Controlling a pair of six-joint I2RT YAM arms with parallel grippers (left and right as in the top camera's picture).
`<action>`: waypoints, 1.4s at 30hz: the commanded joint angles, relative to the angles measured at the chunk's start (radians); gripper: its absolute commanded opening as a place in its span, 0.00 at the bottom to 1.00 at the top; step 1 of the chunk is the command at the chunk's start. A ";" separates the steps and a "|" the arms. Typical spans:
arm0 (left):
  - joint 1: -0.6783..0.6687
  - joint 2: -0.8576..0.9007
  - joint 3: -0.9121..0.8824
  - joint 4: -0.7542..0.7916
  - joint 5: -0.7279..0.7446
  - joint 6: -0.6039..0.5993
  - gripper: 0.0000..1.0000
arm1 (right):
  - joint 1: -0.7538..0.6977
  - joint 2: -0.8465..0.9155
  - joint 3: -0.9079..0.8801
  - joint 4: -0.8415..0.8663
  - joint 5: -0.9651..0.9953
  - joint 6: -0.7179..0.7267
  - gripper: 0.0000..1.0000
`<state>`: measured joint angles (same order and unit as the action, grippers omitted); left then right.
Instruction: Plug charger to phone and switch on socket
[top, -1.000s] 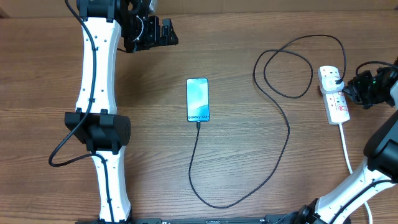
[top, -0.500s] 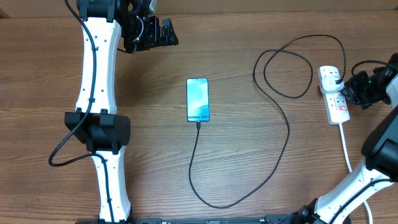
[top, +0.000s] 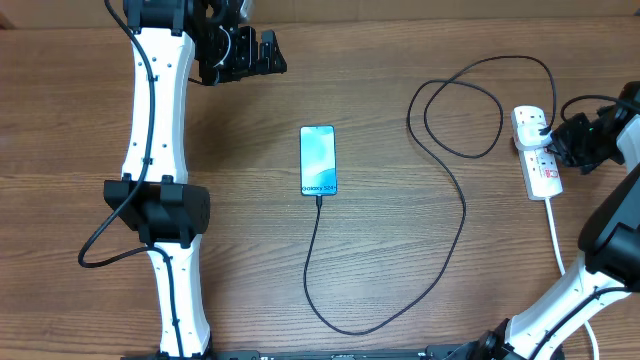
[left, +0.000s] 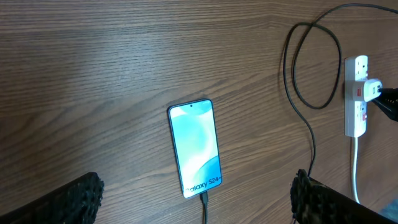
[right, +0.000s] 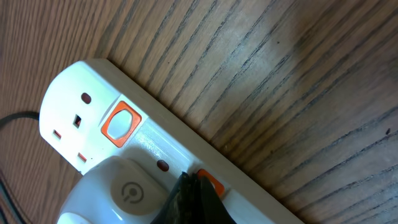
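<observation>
Right gripper (right: 194, 196): fingers drawn together into one dark tip, holding nothing. The tip sits low over the socket (top: 538, 158), just beside its second switch (right: 212, 184). We cannot tell if it touches.

The socket's long axis runs toward and away from the robot at the table's right side, with the white cord leaving the near end. The right arm is right at it. The left gripper (top: 272, 52) is spread wide and empty, well apart at the far left, so we judge the press belongs to the right arm.

Switch line-up: the end switch (right: 121, 123) serves the end outlet, whose pin holes show bare. The next outlet is filled by a white adapter (right: 115, 196), and the tip is at the switch beside that.

Phone (top: 318, 160): flat mid-table, screen lit, long axis also toward and away. The charger (top: 464, 215) meets its near edge and looks seated. From there it loops across the table to the socket.

Judgement: plugging looks done, and the switch press is the step in hand. The risk is the tip sliding off the small rocker onto the adapter.
</observation>
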<state>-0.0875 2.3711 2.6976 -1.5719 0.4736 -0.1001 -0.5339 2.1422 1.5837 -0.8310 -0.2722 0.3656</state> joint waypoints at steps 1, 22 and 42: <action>-0.005 -0.024 0.020 -0.002 -0.010 0.011 1.00 | 0.101 0.015 -0.014 -0.016 -0.121 0.009 0.04; -0.005 -0.024 0.020 -0.002 -0.010 0.011 1.00 | 0.140 0.015 -0.014 -0.031 -0.132 0.035 0.04; -0.005 -0.024 0.020 -0.002 -0.009 0.011 1.00 | 0.175 0.015 -0.014 -0.042 -0.183 0.080 0.04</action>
<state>-0.0875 2.3711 2.6976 -1.5723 0.4736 -0.1001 -0.4950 2.1345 1.5894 -0.8474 -0.1791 0.4255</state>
